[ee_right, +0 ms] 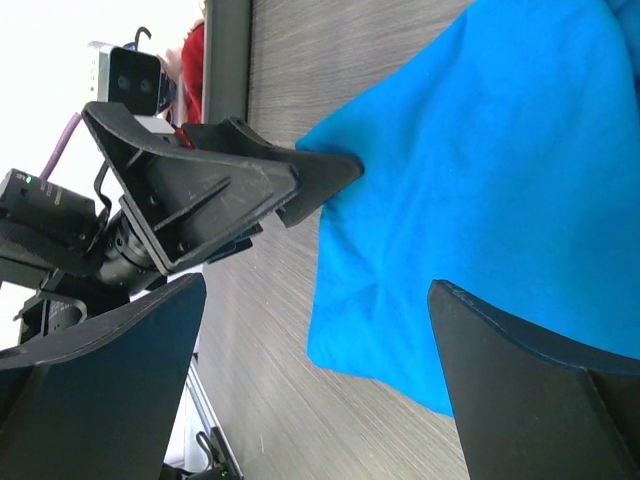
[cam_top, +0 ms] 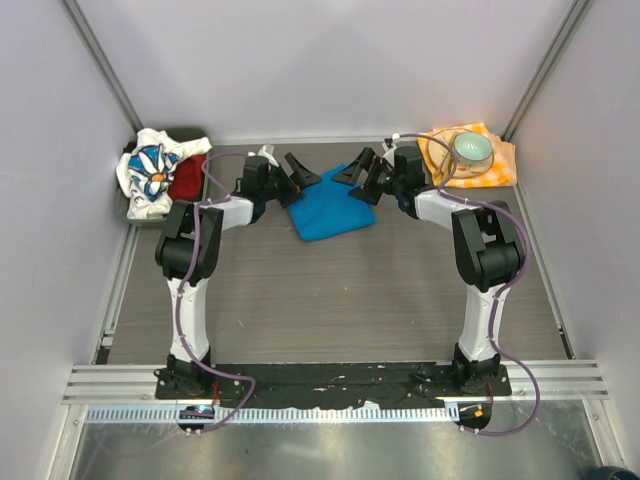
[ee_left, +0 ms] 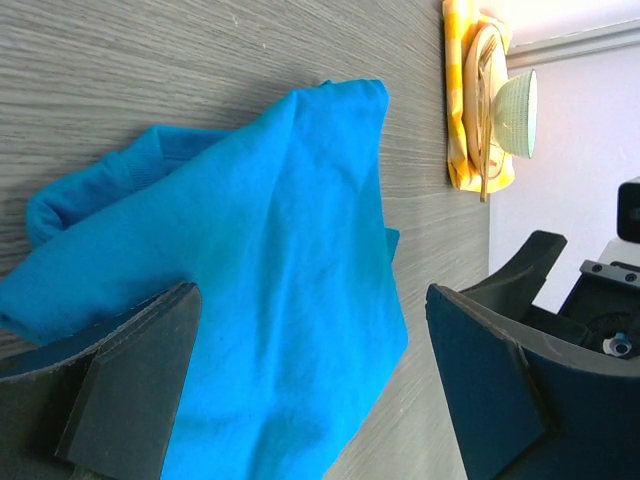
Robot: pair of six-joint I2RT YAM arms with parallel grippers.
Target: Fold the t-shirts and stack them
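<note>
Closest to us, two robot arms are fixed side by side to the near edge of the gray wooden desk [cam_top: 330, 300]. The left arm [cam_top: 185, 250] stands on the left and the right arm [cam_top: 487, 250] on the right. Both arms reach away from us and bend in toward the middle of the desk.

A bit farther back are the two claws. The left claw [cam_top: 303, 180] is spread wide and holds nothing. The right claw [cam_top: 355, 180] is spread wide too, and it also holds nothing. The two claws point at each other, close together, above the blue t-shirt [cam_top: 330, 212].

The blue t-shirt lies on the desk, in the middle, toward the far side. It is folded. It is mostly flat, with slight creases. In the left wrist view, the shirt lies below the gap between the two black fingers [ee_left: 130, 380] of the left claw. In the right wrist view, the tip of one left finger is right at the edge of the blue cloth.

Farther back, in the far left corner, sits a dark bin [cam_top: 127, 211]. The white t-shirt with blue daisies [cam_top: 148, 172] is piled in it and hangs over its rim. The red t-shirt [cam_top: 188, 178] is tucked in just beside it, on the side nearer the middle.

In the far right corner lies an orange and white checked napkin [cam_top: 503, 160]. A flat woven plate [cam_top: 447, 165] sits on it, and a pale green bowl [cam_top: 472, 148] sits on the plate.
</note>
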